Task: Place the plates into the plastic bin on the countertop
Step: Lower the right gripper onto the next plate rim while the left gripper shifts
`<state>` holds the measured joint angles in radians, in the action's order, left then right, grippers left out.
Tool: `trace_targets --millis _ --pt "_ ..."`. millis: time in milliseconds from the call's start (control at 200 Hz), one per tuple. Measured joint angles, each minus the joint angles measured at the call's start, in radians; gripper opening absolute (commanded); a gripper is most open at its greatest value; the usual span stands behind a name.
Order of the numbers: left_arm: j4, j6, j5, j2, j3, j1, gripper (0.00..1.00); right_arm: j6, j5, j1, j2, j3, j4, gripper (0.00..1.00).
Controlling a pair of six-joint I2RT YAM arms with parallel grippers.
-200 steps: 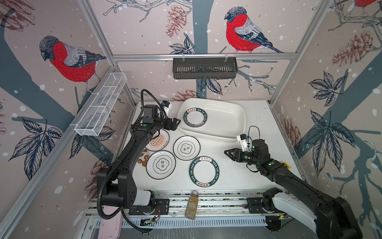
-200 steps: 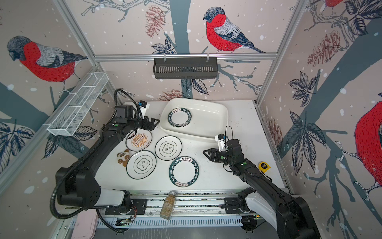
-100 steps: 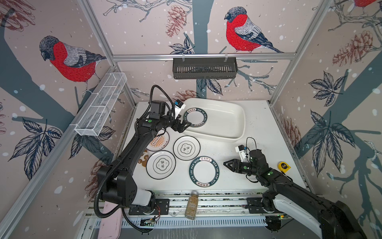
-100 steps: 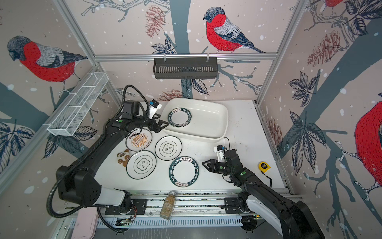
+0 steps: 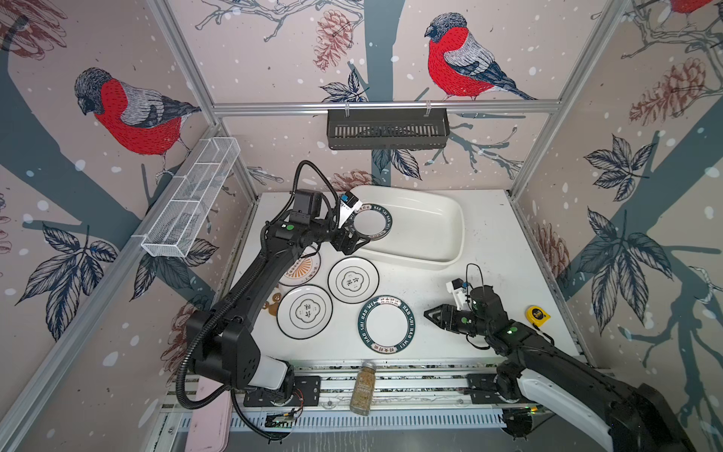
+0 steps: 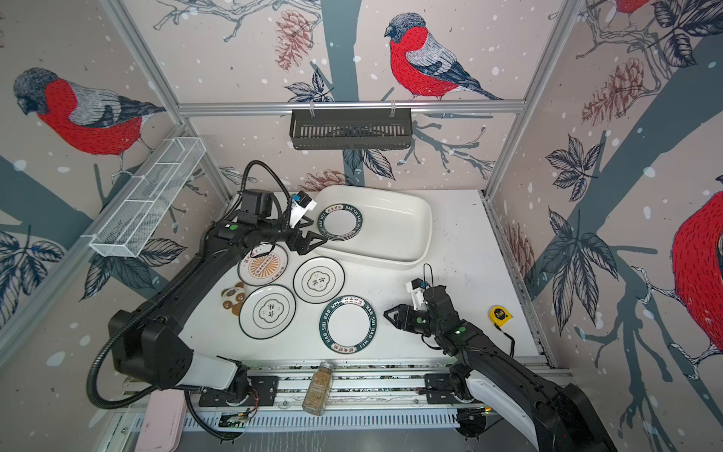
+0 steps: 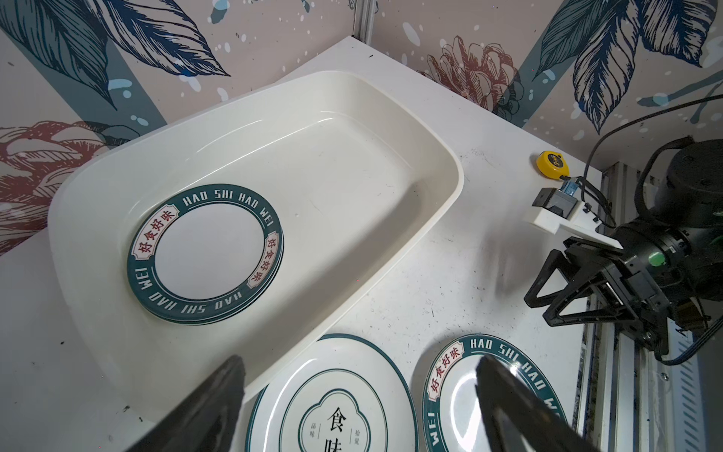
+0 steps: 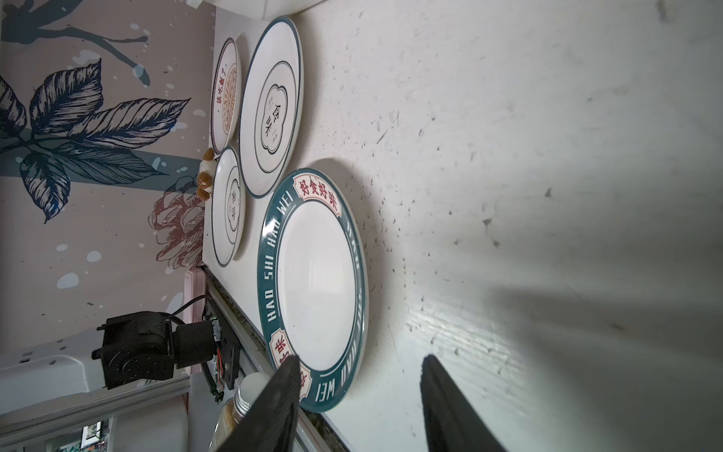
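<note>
The plastic bin lies at the back of the countertop. A green-rimmed stack of plates rests in its left end. On the countertop lie an orange sunburst plate, two flower-emblem plates and a green lettered plate. My left gripper hangs open and empty over the bin's front left rim. My right gripper is open, rolled on its side, low, just right of the green lettered plate, holding nothing.
A brown cookie-like coaster lies left of the plates. A spice jar lies on the front rails and a yellow tape measure sits at the right. A black basket and a wire rack hang on the walls.
My left gripper swung right, from above the sunburst plate to the bin's front left rim. My right gripper came forward and down beside the green lettered plate.
</note>
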<state>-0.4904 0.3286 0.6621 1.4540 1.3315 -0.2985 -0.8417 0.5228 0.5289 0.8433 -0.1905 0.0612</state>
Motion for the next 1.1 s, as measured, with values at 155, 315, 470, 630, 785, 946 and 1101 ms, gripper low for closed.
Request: trace_targets --millis 155,315,470,630,785,946,1101 --pt "0.015 -0.035 0.037 0.006 0.000 -0.018 0.91 -0.003 -0.006 0.028 0.003 -0.011 -0.016 0.52" --pt "0.016 -0.047 0.041 0.012 0.000 -0.022 0.91 -0.003 -0.019 0.048 -0.007 -0.008 -0.026 0.52" --pt "0.017 -0.060 0.037 -0.011 -0.013 -0.022 0.91 -0.003 -0.021 0.062 0.014 -0.002 -0.021 0.51" --pt "0.017 -0.058 0.035 -0.038 -0.043 -0.022 0.91 0.001 -0.018 0.089 0.093 -0.023 -0.011 0.49" --pt "0.016 -0.050 0.037 -0.049 -0.053 -0.022 0.91 0.007 -0.016 0.135 0.168 -0.051 0.001 0.48" --pt "0.016 -0.042 0.041 -0.050 -0.054 -0.022 0.91 0.008 -0.015 0.169 0.222 -0.066 0.031 0.45" --pt "0.017 -0.041 0.043 -0.050 -0.059 -0.022 0.91 -0.014 -0.018 0.177 0.244 -0.051 0.083 0.44"
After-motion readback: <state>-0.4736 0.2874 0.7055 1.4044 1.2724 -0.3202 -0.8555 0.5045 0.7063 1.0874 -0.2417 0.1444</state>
